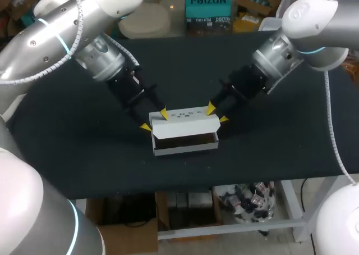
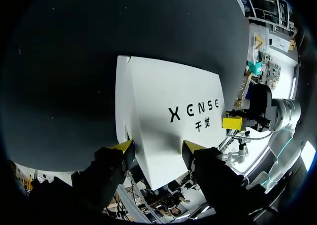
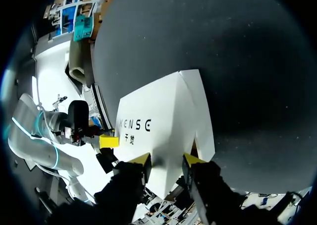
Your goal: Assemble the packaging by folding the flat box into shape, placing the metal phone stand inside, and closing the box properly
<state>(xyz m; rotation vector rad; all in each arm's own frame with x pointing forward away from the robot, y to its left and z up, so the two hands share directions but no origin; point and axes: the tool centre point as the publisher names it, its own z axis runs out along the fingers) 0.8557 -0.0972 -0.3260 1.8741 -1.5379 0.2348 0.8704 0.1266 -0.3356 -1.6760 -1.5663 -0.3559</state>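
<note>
The black table (image 1: 84,126) carries the white box (image 1: 185,132) at its middle, folded into shape, its long side open and its inside too dark to show any phone stand. My left gripper (image 1: 155,121) and right gripper (image 1: 217,113) each straddle one end, I judge to keep the walls square.

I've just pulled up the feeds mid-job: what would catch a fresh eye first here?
The white box stands out in the middle of the dark table, its lid raised and the dark inside showing. The left gripper sits at the box's left end and the right gripper at its right end, flanking it.
</note>
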